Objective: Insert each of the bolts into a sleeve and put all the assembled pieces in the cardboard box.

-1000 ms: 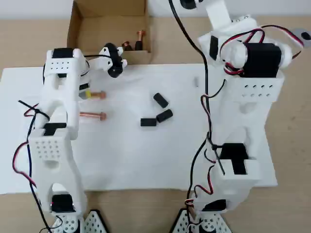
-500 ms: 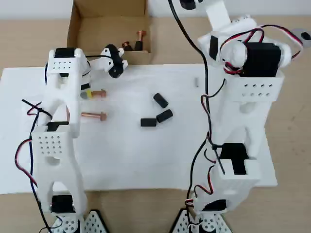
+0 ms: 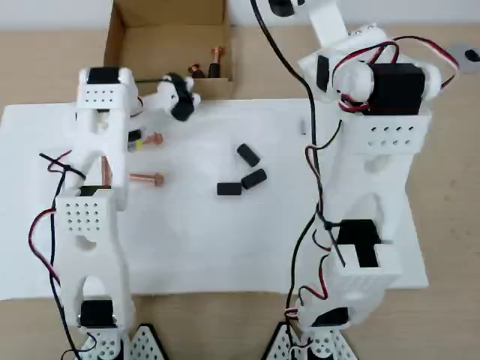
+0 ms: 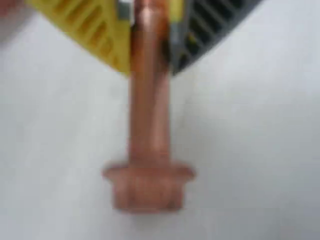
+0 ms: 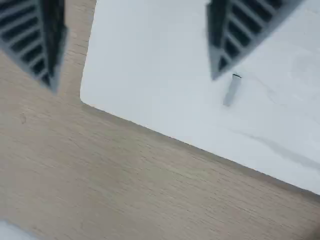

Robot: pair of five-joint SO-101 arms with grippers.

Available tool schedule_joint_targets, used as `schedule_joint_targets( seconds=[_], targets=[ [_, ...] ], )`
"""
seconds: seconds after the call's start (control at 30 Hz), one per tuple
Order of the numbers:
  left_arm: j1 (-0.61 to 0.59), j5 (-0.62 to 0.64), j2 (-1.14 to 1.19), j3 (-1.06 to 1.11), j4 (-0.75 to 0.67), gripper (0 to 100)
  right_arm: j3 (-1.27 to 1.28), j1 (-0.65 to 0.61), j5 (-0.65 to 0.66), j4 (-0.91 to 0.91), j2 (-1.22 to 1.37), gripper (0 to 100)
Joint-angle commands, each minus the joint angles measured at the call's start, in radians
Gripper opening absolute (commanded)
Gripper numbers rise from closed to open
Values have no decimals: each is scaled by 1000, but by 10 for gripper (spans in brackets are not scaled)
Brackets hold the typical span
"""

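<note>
Bolt [image 4: 148,125], pinched tight in left gripper [image 4: 150,65], has edged up the frame, seemingly lifted for mating with a sleeve [image 3: 253,178]; right gripper [image 5: 134,77] gapes wide, empty.

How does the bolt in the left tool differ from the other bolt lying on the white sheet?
The gripped bolt is clamped by its shank in the left tool; the loose bolt lies free. The gripped bolt sits nearer the cardboard box; the loose bolt lies nearer the arm bases. Both are copper-coloured with flanged heads, point the same way, and neither is inside any of the sleeves.
</note>
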Motion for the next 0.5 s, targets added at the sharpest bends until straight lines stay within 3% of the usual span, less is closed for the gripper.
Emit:
schedule_joint_targets(
  seconds=[0.0,0.2,0.37,0.47],
  targets=[
    [-14,68,-19,-193,77,16,-2,-15,0,12,-7,232],
    [-17,325,-21,-405,84,14,67,-54,3,14,-10,232],
    [-54,519,-33,-453,86,13,430,-156,6,11,-5,232],
    [-89,628,-79,-365,87,14,615,-217,9,-3,-4,232]
  ],
)
